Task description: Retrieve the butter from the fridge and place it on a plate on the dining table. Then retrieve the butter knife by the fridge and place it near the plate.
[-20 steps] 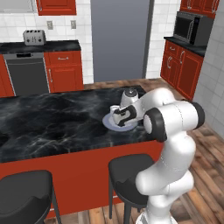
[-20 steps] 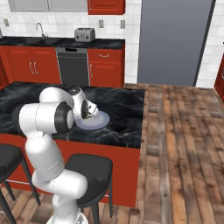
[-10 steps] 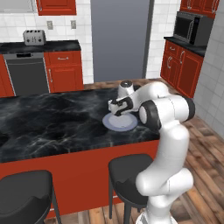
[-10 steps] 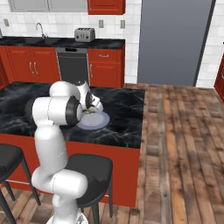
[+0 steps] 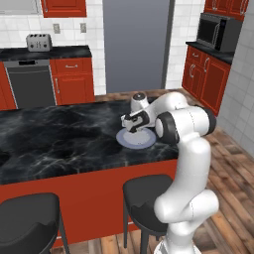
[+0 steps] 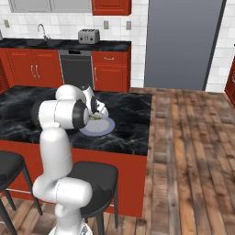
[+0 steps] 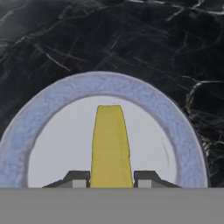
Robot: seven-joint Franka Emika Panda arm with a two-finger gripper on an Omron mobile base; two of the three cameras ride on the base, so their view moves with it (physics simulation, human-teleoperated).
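Butter (image 7: 110, 146) between gripper (image 7: 111, 178) fingertips, seemingly clamped, above plate (image 7: 52, 98).

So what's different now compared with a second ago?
The arm swung its hand round over the plate, carrying the butter a little higher. The fingers stay clamped on the butter; nothing was let go. The plate, the dining table and the closed fridge have not moved.
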